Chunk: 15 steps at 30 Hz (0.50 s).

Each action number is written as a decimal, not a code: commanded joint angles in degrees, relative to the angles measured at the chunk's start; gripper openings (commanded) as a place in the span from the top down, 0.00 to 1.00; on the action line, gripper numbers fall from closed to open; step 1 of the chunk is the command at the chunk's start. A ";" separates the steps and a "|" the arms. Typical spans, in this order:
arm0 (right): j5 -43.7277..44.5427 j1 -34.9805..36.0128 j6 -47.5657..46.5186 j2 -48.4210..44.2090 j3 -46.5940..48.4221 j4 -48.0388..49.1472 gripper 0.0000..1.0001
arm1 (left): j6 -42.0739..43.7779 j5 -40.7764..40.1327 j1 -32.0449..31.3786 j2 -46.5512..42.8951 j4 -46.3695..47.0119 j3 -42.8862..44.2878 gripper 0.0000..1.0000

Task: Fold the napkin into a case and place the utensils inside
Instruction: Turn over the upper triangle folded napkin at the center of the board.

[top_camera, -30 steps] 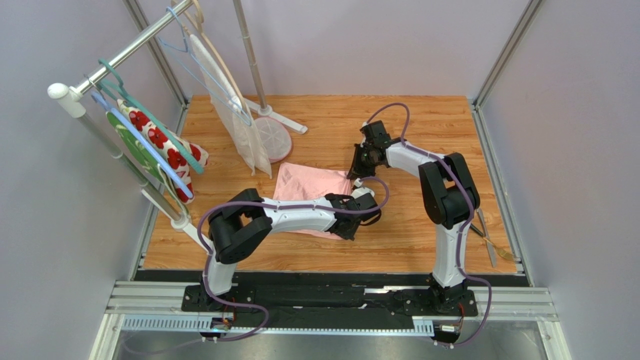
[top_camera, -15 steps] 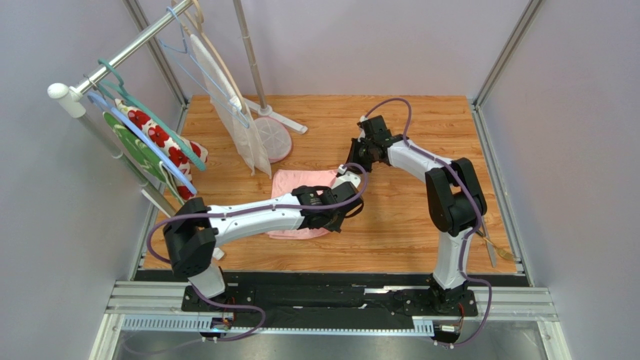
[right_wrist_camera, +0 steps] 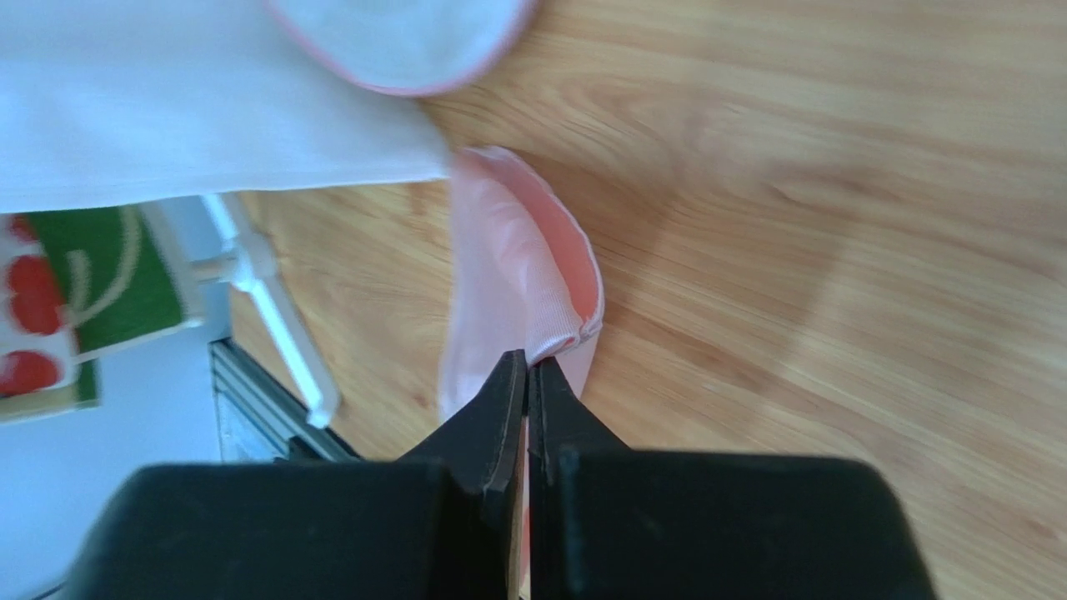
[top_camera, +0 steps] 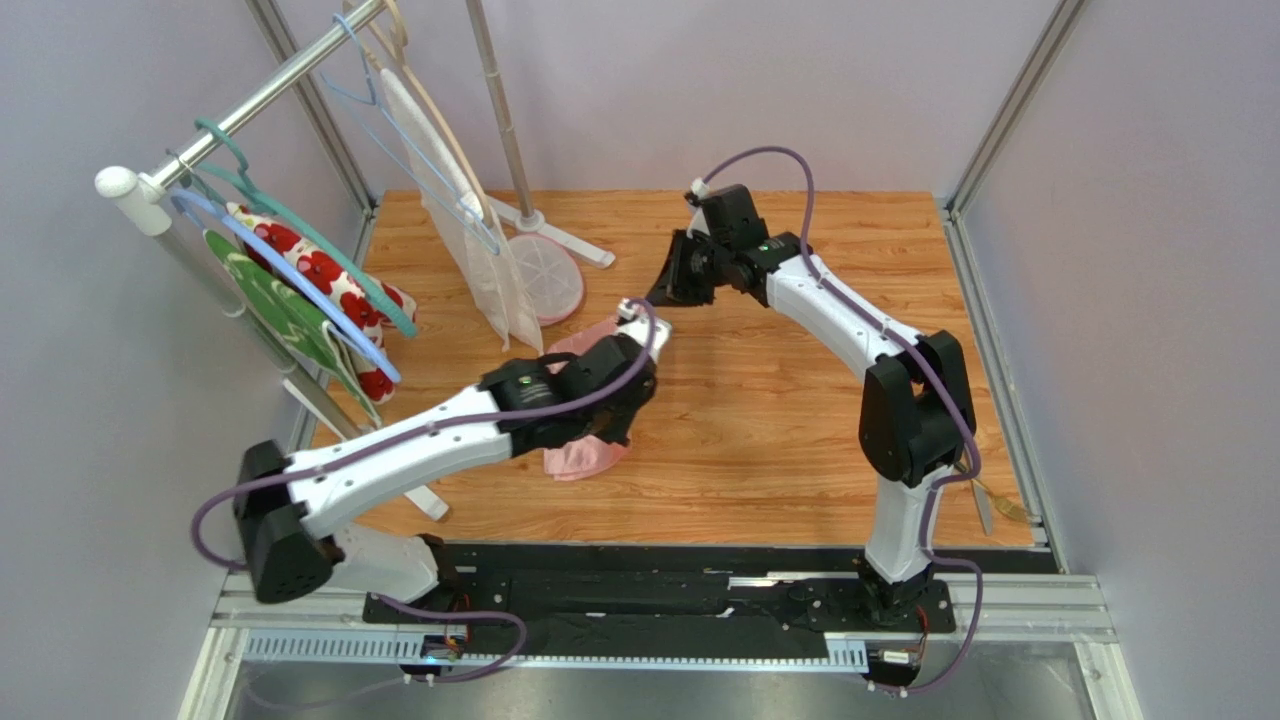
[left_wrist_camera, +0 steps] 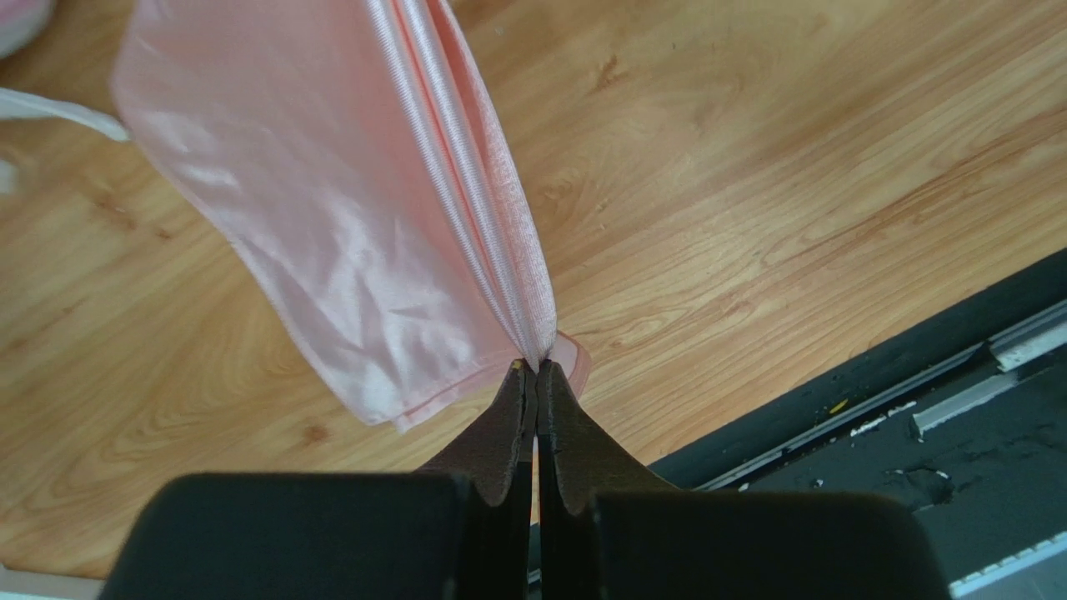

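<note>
Pinching napkin [left_wrist_camera: 338,225] at two spots, raised over table [left_wrist_camera: 777,188].
Clamped tight w/ L gripper [left_wrist_camera: 536,369] on bunched hem, cloth fanning away in folded layers; clamped likewise w/ R gripper [right_wrist_camera: 527,363] on a curled corner, pink showing btwn the tips. Hangs approx mid-table, near hanging white cloth [right_wrist_camera: 188,100]; can't tell if low end touches wood. Utensils [top_camera: 995,498] lying at R near edge, well apart from napkin.
</note>
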 commanded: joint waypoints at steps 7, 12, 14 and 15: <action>3.87 9.99 3.79 0.06 23.50 3.99 1.00 | 9.71 2.81 3.84 -28.80 -17.37 4.04 1.00; 4.84 15.26 5.99 3.04 31.06 8.11 1.00 | 11.21 2.73 4.02 -37.59 -24.31 8.34 1.00; 4.76 16.76 6.95 4.71 34.05 8.38 1.00 | 11.12 0.27 4.02 -40.31 -28.60 11.32 1.00; 4.23 17.90 7.57 6.72 35.37 8.47 1.00 | 11.30 -0.35 4.02 -41.02 -30.19 12.21 1.00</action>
